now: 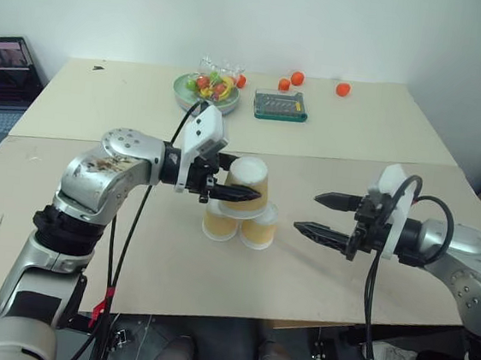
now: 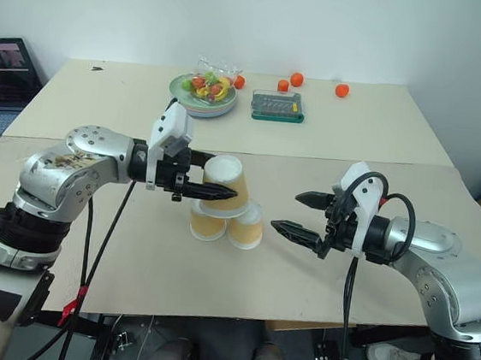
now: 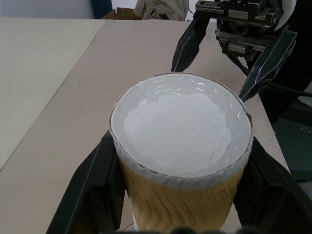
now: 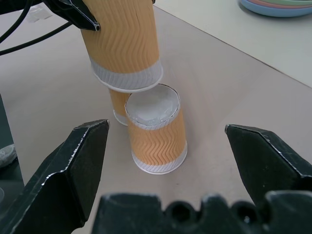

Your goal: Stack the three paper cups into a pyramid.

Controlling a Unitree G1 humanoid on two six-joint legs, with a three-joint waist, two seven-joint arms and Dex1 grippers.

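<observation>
One cup (image 1: 247,179) in level left gripper (image 1: 241,194).

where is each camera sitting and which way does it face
Head eye views: look forward and down over both arms at the beige table and three tan-orange paper cups.
Left wrist view: looks along the left end effector, shut on the held cup, toward the right end effector.
Right wrist view: looks past the open right end effector at the two standing cups.
Shared: the held cup.
</observation>
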